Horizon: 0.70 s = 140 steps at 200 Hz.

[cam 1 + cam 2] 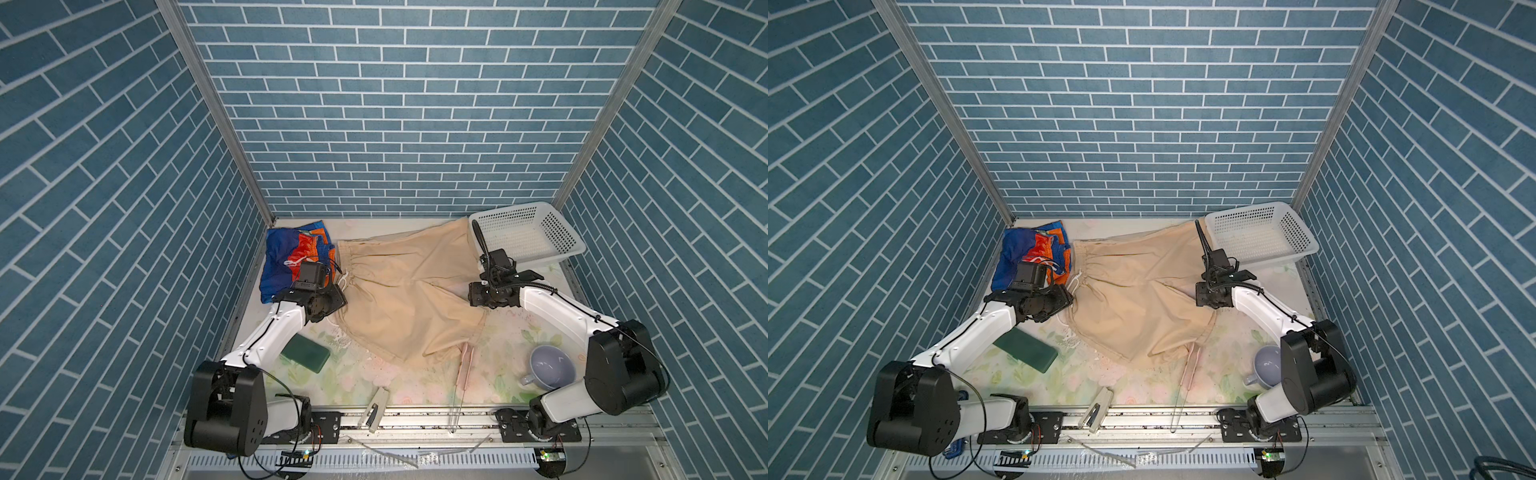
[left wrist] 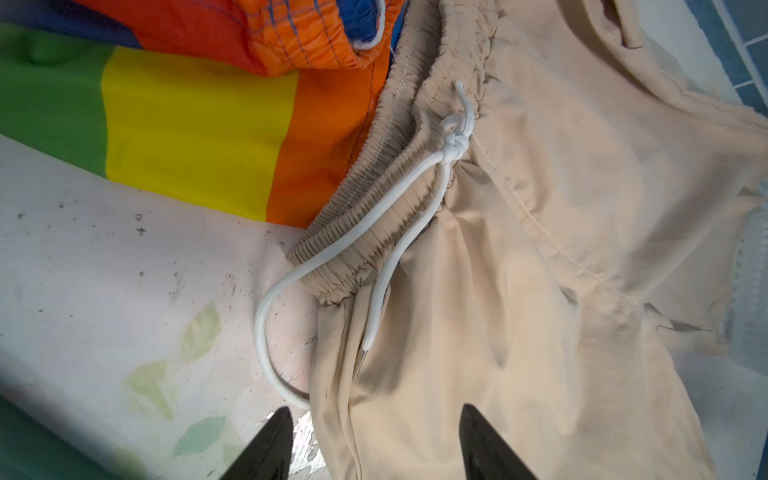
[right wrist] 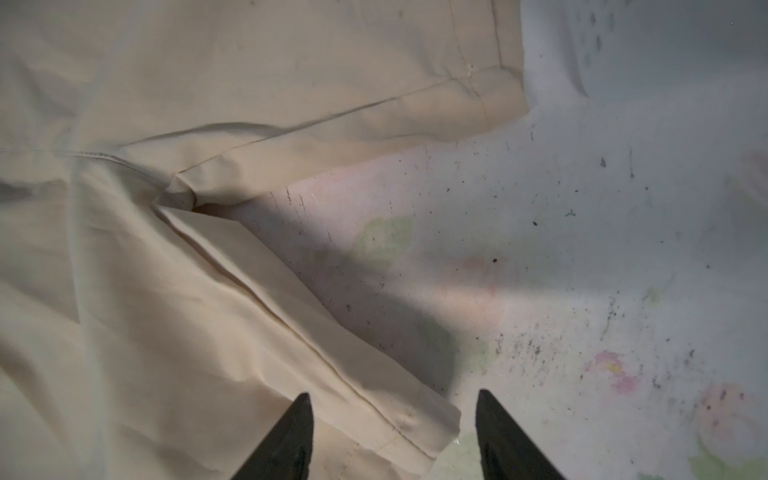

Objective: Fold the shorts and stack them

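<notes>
The beige shorts [image 1: 407, 286] [image 1: 1138, 299] lie spread open in the middle of the table, gathered waistband [image 2: 374, 232] to the left, with a knotted white drawstring [image 2: 415, 195]. The rainbow-striped shorts [image 1: 291, 257] [image 1: 1030, 253] sit bunched at the back left, touching that waistband. My left gripper [image 2: 376, 415] is open over the beige side edge just below the waistband, one finger over the table and one over the cloth. My right gripper [image 3: 395, 397] is open astride the hem corner of a beige leg. Neither holds anything.
A white perforated basket [image 1: 528, 232] stands at the back right, against a beige leg. A dark green block [image 1: 305, 353] lies by the left arm. A purple mug [image 1: 550, 368], pink tongs [image 1: 465, 365] and a stapler [image 1: 374, 409] lie near the front edge.
</notes>
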Each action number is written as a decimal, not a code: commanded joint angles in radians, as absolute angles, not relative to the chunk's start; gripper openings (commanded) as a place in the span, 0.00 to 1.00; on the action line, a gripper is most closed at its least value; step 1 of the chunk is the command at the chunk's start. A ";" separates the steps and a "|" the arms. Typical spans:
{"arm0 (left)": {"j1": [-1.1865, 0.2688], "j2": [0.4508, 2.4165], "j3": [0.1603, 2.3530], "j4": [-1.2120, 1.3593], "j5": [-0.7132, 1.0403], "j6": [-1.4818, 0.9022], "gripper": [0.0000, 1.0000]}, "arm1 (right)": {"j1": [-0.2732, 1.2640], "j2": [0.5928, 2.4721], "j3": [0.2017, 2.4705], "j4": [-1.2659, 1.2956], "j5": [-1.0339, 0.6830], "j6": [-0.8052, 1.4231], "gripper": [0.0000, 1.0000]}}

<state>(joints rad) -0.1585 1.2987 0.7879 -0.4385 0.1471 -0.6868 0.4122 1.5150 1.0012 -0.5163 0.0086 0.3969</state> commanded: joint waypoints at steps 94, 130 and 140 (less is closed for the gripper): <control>-0.170 1.493 0.731 -0.280 0.160 -0.715 0.58 | 0.363 1.771 1.060 -0.350 -0.168 0.499 0.00; -0.169 1.562 0.768 -0.257 0.153 -0.710 0.54 | 0.338 1.865 1.251 -0.404 -0.058 0.438 0.00; -0.170 1.581 0.782 -0.253 0.153 -0.709 0.54 | 0.327 1.891 1.302 -0.415 -0.012 0.413 0.00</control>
